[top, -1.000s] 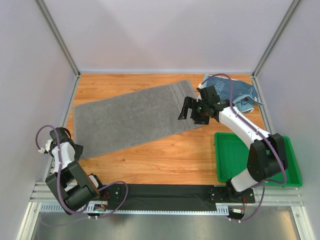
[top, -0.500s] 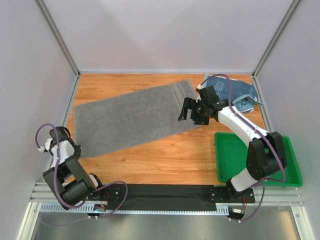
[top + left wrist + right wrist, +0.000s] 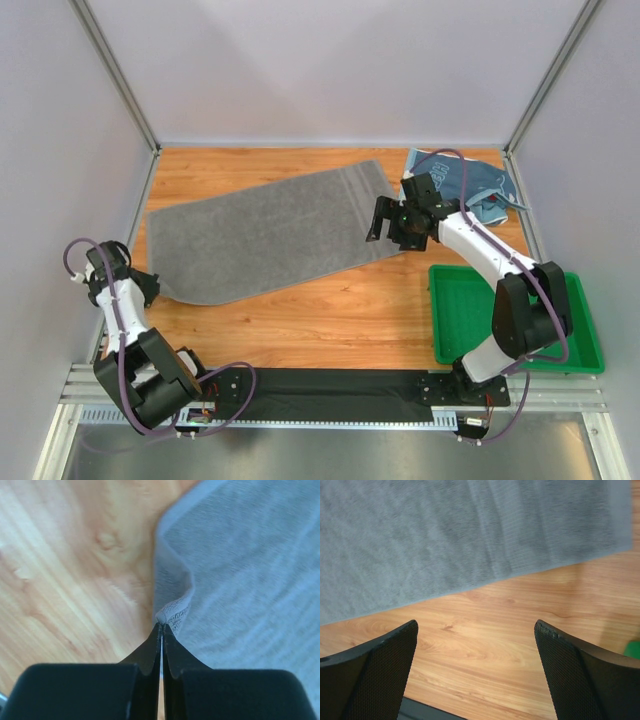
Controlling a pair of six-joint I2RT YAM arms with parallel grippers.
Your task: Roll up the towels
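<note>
A large grey towel (image 3: 265, 235) lies spread flat across the wooden table. My left gripper (image 3: 148, 289) is at its near left corner. In the left wrist view that gripper (image 3: 161, 626) is shut on the corner of the grey towel (image 3: 250, 570), which puckers into a fold at the tips. My right gripper (image 3: 383, 220) hovers open over the towel's right end. In the right wrist view, bare wood shows between its fingers (image 3: 475, 630) and the grey towel (image 3: 445, 535) lies just beyond. A crumpled light blue towel (image 3: 470, 185) lies at the back right.
A green plastic tray (image 3: 470, 310) sits at the near right beside the right arm's base, and its corner (image 3: 634, 650) shows in the right wrist view. Enclosure walls and metal posts close in the table on three sides.
The left gripper has closed on the grey towel's near left corner, and that edge now curves in. The right gripper has shifted a little to the right.
</note>
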